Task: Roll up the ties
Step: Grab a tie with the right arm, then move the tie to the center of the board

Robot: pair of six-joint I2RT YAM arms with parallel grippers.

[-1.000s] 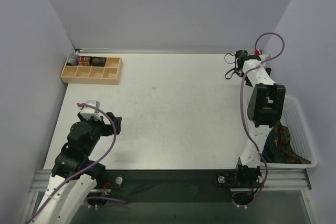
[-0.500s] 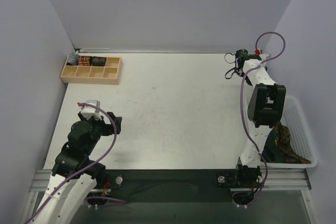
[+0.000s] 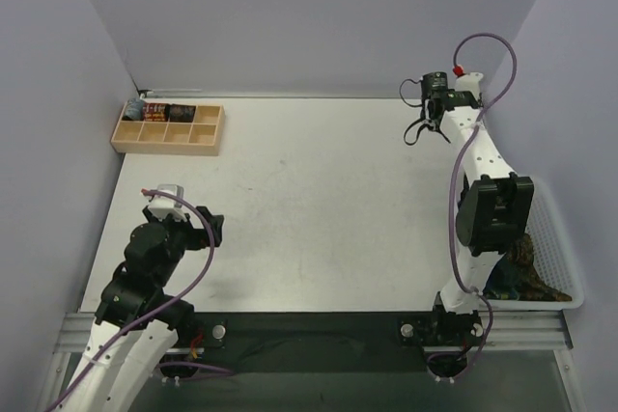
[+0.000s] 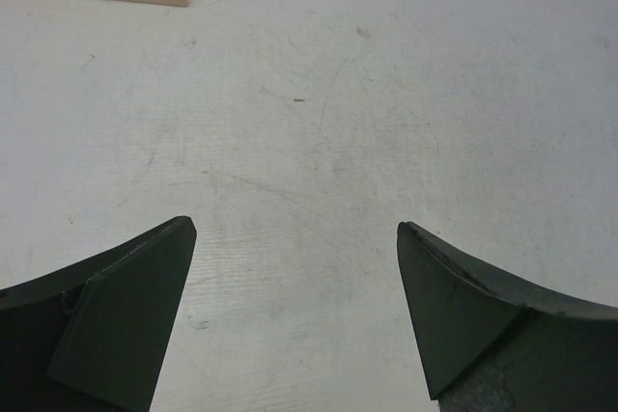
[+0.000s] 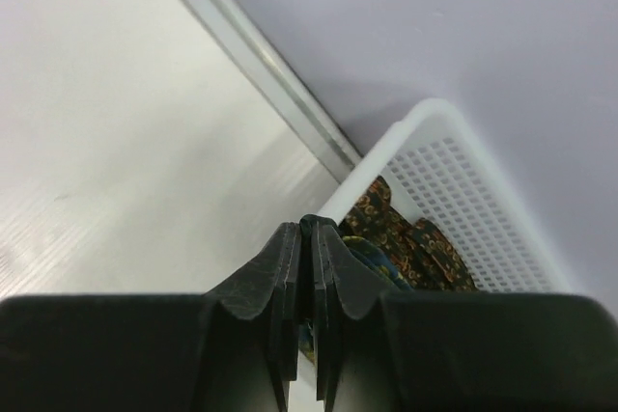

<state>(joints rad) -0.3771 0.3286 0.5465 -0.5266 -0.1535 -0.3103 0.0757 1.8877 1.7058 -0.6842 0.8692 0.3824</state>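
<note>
The right gripper (image 5: 307,229) is seen with its black jaws pressed together on a dark tie, raised over the far right of the white table (image 3: 309,200) and well apart from the white plastic mesh basket (image 5: 463,190). This is judged a transit pose, as fabric is held. The left gripper (image 4: 294,229) is held with its fingers wide apart, raised over bare table at the near left, and is judged parked, ready to pin or receive cloth. The other ties (image 5: 410,243) are found heaped in the basket, which is set off the table's right edge beside the right arm's base and is judged to serve as the supply bin. A brown tie with a small gold-orange pattern is seen crumpled on top, and a bit of blue fabric (image 5: 367,256) is glimpsed under it. No green tie can be made out. The cloth is bunched and folded, so no pointed tips can be located, and limp, floppy handling is expected. A light wooden compartment tray (image 3: 166,127) is placed at the far left corner and is judged the drop-off for finished rolls. Small dark bundles (image 3: 164,110) are seen in its far row, possibly rolled ties but too small to confirm. No tie is laid out on the table.
</note>
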